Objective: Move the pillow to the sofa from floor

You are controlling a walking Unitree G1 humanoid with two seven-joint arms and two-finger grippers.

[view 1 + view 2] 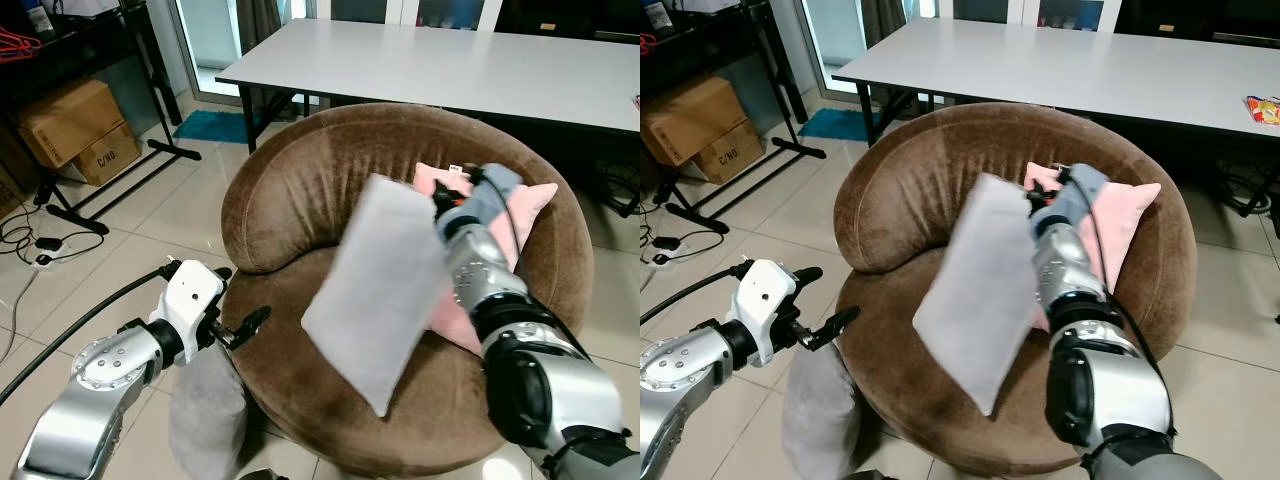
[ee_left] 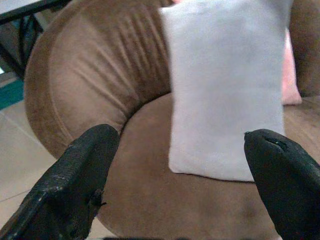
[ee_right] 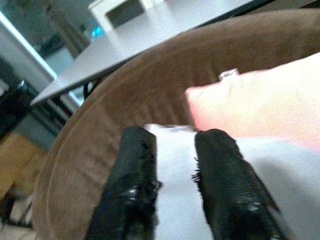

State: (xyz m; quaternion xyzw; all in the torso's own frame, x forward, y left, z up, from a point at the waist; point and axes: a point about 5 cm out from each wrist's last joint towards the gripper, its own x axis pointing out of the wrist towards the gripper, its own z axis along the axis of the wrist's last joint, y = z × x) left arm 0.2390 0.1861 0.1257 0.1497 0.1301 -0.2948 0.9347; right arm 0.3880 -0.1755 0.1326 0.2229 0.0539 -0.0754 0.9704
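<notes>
A round brown sofa chair (image 1: 300, 190) is seen ahead, with a long white worktop (image 1: 450, 65) behind it. A grey pillow (image 1: 378, 290) is held up over the seat of the sofa chair, hanging tilted with its lower corner toward the near rim. It is gripped at its upper far edge by the right gripper (image 3: 175, 172), whose two black fingers (image 3: 132, 180) are closed on the pale fabric, as the right wrist view shows. The right arm reaches forward over the right half of the seat. A pink pillow (image 1: 520, 205) leans against the backrest on the far right, partly hidden behind the grey pillow and the right arm.

The left gripper (image 1: 235, 305) is held at the near left rim of the sofa chair, its jaws spread wide with nothing between them; in the left wrist view the two fingers (image 2: 75, 185) stand well apart, with the grey pillow and the seat seen beyond them. A second grey cushion (image 1: 205, 410) lies on the tiled floor (image 1: 130, 255) just beside the near left side of the sofa chair, below the left arm.

At the far left, cardboard boxes (image 1: 75, 130) stand near a black rack (image 1: 110, 120), and cables (image 1: 30, 245) lie on the floor. A blue mat (image 1: 210, 125) lies by the glass door.
</notes>
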